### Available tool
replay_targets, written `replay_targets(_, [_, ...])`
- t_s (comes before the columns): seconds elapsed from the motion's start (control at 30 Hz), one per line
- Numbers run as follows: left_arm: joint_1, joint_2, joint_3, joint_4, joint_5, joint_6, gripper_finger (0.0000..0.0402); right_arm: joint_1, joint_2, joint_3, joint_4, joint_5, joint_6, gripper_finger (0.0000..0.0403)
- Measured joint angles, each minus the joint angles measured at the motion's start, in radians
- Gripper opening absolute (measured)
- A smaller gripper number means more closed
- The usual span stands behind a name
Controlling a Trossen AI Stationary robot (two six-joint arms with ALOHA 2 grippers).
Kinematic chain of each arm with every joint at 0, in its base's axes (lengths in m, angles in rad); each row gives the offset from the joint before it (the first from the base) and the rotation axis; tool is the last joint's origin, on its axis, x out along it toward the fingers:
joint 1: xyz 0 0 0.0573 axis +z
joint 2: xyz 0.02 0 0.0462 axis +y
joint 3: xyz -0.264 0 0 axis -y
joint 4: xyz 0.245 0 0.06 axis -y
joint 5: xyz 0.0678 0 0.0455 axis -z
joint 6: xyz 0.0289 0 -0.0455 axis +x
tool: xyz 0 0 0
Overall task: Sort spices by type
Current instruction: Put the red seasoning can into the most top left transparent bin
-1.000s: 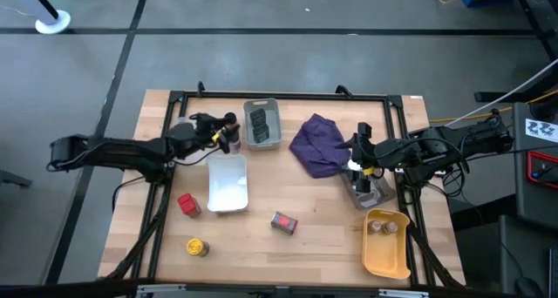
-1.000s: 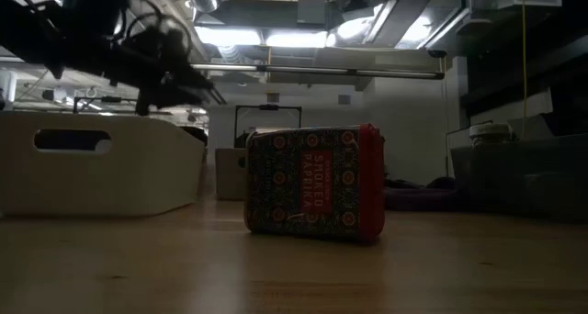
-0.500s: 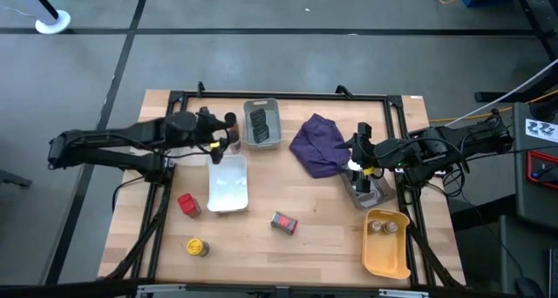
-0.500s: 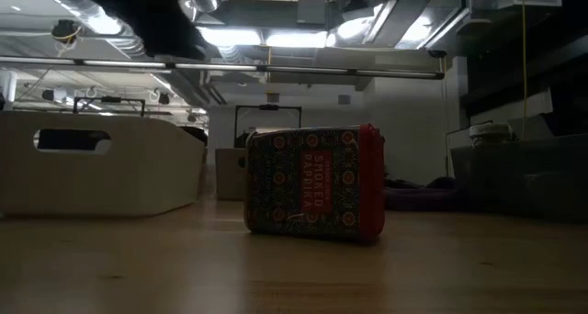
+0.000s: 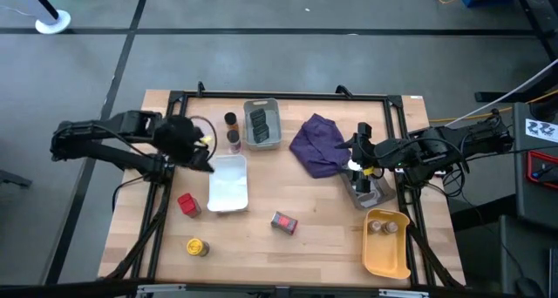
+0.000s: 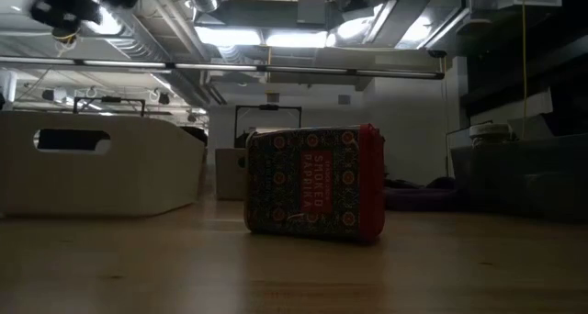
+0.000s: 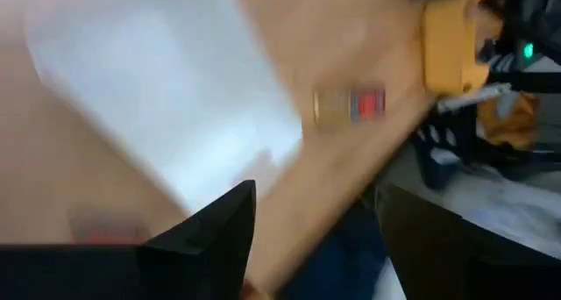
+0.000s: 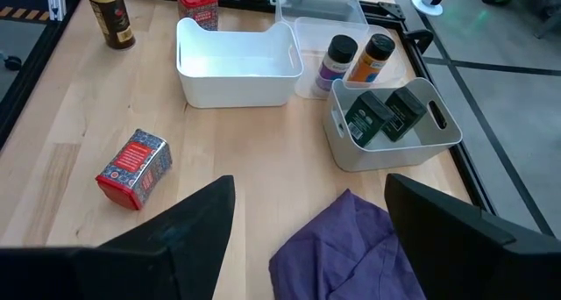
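My left gripper is open and empty at the white tray's left far corner; its wrist view is blurred. A purple-labelled jar and an orange jar stand upright in the clear tray, and both jars show from above. Two dark tins lie in the grey tray. A red patterned tin lies on its side on the table and also shows in the low view. My right gripper waits open beside the purple cloth, and the right wrist view shows its fingers wide apart.
A red tin and a yellow-capped jar stand at the near left. A yellow tray at the near right holds two jars. A black frame runs along the table's edges.
My left gripper has drawn away from the two jars in the clear tray, going toward the table's near edge and a little toward the left edge. The jar it was at stays upright in the tray. In the low view the arm has moved off to the upper left.
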Motion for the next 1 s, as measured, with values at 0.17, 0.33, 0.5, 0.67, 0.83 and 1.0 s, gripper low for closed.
replay_targets(0.17, [-0.064, 0.034, 0.000, -0.129, 0.200, -0.342, 0.0219, 0.000, 0.000, 0.000, 0.000, 0.000, 0.000, 0.0294])
replay_targets(0.33, [-0.136, 0.076, -0.011, -0.225, 0.223, -0.519, 0.0219, 0.000, 0.000, 0.000, 0.000, 0.000, 0.000, 0.0294])
replay_targets(0.5, [-0.209, 0.121, -0.069, -0.224, 0.214, -0.655, 0.0219, 0.000, 0.000, 0.000, -0.001, 0.003, -0.003, 0.0294])
replay_targets(0.67, [-0.288, 0.161, -0.119, -0.197, 0.214, -0.818, 0.0219, 0.000, 0.000, 0.000, -0.034, 0.011, -0.004, 0.0294])
replay_targets(0.83, [-0.349, 0.175, -0.152, -0.202, 0.180, -0.922, 0.0219, 0.000, 0.000, 0.000, -0.083, 0.011, -0.004, 0.0294])
replay_targets(1.0, [-0.378, 0.175, -0.175, -0.202, 0.070, -1.004, 0.0219, 0.000, 0.000, 0.000, -0.098, 0.011, -0.004, 0.0294])
